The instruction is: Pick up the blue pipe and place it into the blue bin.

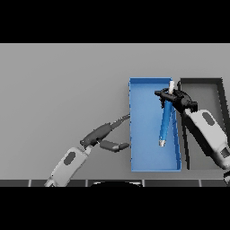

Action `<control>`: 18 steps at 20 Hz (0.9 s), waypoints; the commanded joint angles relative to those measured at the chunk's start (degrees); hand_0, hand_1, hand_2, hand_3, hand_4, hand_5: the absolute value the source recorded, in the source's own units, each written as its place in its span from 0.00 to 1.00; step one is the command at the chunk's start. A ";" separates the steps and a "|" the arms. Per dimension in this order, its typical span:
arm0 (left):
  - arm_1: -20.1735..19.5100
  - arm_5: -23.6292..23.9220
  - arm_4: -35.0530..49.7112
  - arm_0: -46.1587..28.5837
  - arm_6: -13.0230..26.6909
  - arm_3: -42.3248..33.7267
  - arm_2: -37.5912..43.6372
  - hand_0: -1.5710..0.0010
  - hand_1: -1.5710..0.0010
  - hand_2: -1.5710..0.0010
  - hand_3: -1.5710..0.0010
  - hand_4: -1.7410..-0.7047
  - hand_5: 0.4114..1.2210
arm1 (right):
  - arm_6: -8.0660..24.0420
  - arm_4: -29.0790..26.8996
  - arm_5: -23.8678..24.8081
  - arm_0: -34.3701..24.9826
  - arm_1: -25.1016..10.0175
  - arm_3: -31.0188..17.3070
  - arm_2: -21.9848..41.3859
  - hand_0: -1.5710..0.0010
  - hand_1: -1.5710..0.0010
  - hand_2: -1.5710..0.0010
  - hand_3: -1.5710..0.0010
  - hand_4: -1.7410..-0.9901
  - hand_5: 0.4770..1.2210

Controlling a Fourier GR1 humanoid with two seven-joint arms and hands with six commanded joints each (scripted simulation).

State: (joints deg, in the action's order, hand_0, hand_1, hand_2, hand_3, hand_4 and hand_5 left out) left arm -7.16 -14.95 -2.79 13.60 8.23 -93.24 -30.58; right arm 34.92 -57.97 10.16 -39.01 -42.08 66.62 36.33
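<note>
1. The grey table (63,81) spreads wide before me, and everything that matters sits toward its right side.
2. The blue bin (143,155) lies open just in front of me, with a dark bin (211,85) close to its right wall.
3. My right hand (176,98) hangs over the blue bin's far right corner, fingers curled round the upper end of the blue pipe (165,121), just below its white tip.
4. The pipe slants down from my grip toward the bin's near side, over the bin's inside; I cannot tell whether its lower end touches the floor.
5. I judge it light and rigid: a slim straight tube that will not bend, but smooth, so it may slip or swing when held near one end. A grip nearer the middle would steady it.
6. My left hand (105,134) rests idle just left of the bin, fingers relaxed and straight, holding nothing.
</note>
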 commanded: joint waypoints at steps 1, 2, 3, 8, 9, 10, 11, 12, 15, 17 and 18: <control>-0.17 -0.14 -0.01 -0.42 -1.14 0.61 0.09 1.00 1.00 1.00 1.00 0.83 0.11 | 0.02 -2.69 -0.54 -1.11 -0.80 -0.69 2.27 0.59 0.61 0.62 0.75 0.54 0.88; -0.09 -0.31 0.14 -0.30 -1.20 0.70 0.08 1.00 1.00 1.00 1.00 0.83 0.11 | 0.02 -4.10 -3.17 -1.99 -2.12 -0.33 4.56 0.67 0.68 0.70 0.80 0.59 0.91; -0.20 -0.44 0.12 -0.51 -1.73 0.78 0.00 1.00 1.00 1.00 1.00 0.83 0.10 | 0.02 -4.61 -4.30 -3.06 -2.71 -0.14 6.99 0.74 0.75 0.76 0.84 0.64 0.85; -0.34 0.12 -0.27 -0.70 -2.21 0.49 0.12 1.00 1.00 1.00 1.00 0.83 0.09 | -0.80 2.55 -7.64 -4.95 -4.17 0.22 11.45 0.91 0.92 0.92 0.95 0.79 0.59; -0.07 0.15 -0.18 -0.18 -1.38 0.78 0.24 1.00 1.00 1.00 1.00 0.83 0.09 | -1.13 3.26 -8.72 -5.41 -4.17 -0.28 11.79 0.93 0.93 0.94 0.96 0.80 0.55; -0.16 -0.09 0.11 -0.30 -1.70 0.45 0.21 1.00 1.00 1.00 1.00 0.83 0.09 | -1.37 4.21 -8.95 -5.32 -4.08 -0.23 12.52 0.95 0.95 0.95 0.97 0.81 0.51; -0.37 -0.11 0.30 -0.05 -1.39 0.52 0.58 1.00 1.00 1.00 1.00 0.83 0.08 | -1.85 4.73 -9.00 -5.41 -4.28 -0.82 12.49 0.96 0.96 0.96 0.97 0.81 0.47; -0.48 -0.31 0.38 -0.32 -1.28 0.26 0.38 1.00 1.00 1.00 1.00 0.83 0.08 | -2.24 5.17 -8.99 -5.53 -3.92 -0.91 12.76 0.88 0.94 0.96 0.98 0.81 0.45; -0.04 0.01 -0.60 -0.95 -1.50 1.08 -0.40 1.00 1.00 1.00 1.00 0.83 0.08 | -2.96 4.88 -9.17 -5.14 -4.19 -0.45 12.56 0.85 0.92 0.97 0.99 0.78 0.40; -0.19 0.22 -0.49 -0.69 -1.63 0.58 -0.04 1.00 1.00 1.00 1.00 0.83 0.08 | -2.90 3.89 -10.21 -5.06 -3.96 -0.72 12.21 0.90 0.95 0.98 0.99 0.77 0.43; -0.35 0.33 -0.45 -0.72 -1.38 0.48 0.13 1.00 1.00 1.00 1.00 0.83 0.08 | -3.01 3.36 -9.94 -4.89 -3.56 -0.78 11.95 0.92 0.96 0.98 0.99 0.78 0.45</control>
State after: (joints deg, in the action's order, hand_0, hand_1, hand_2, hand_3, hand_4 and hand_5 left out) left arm -7.51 -14.62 -3.24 12.88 6.85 -92.77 -30.44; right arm 31.87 -54.61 0.22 -43.89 -45.63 65.84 48.27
